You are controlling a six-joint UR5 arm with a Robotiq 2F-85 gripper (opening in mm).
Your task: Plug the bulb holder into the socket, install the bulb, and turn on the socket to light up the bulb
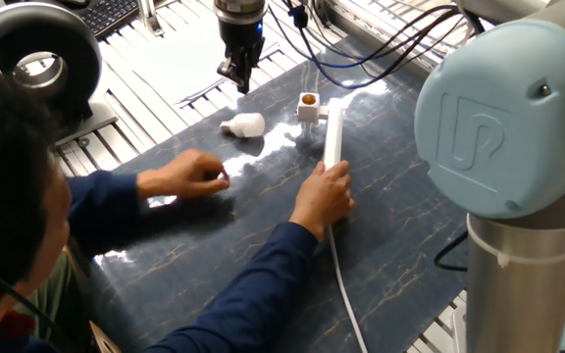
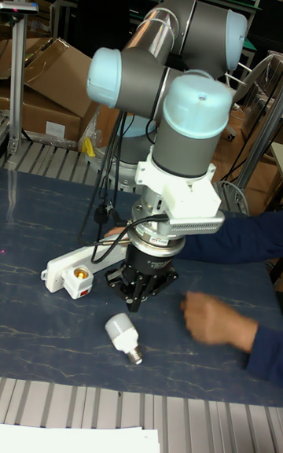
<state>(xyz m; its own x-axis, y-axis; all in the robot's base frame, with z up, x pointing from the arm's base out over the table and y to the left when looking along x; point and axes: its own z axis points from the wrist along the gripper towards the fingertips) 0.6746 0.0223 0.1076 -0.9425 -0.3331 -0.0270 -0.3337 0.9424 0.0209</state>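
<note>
My gripper (image 2: 135,301) hung over the dark marbled table (image 1: 263,235) with its 2 black fingers drawn together at the tips and nothing between them, just above and behind the bulb (image 1: 244,125). The bulb, a smooth frosted white dome on a narrower neck with a metal screw base, lay on its side well clear of the cube-shaped white bulb holder (image 1: 308,106), whose round copper-coloured opening faced up where it sat plugged into the far end of the long, glossy white power strip (image 1: 332,137). A person's hand (image 1: 324,196) pressed on the near end of the strip, and their other hand (image 1: 186,175) moved above the table near the bulb, apart from it.
</note>
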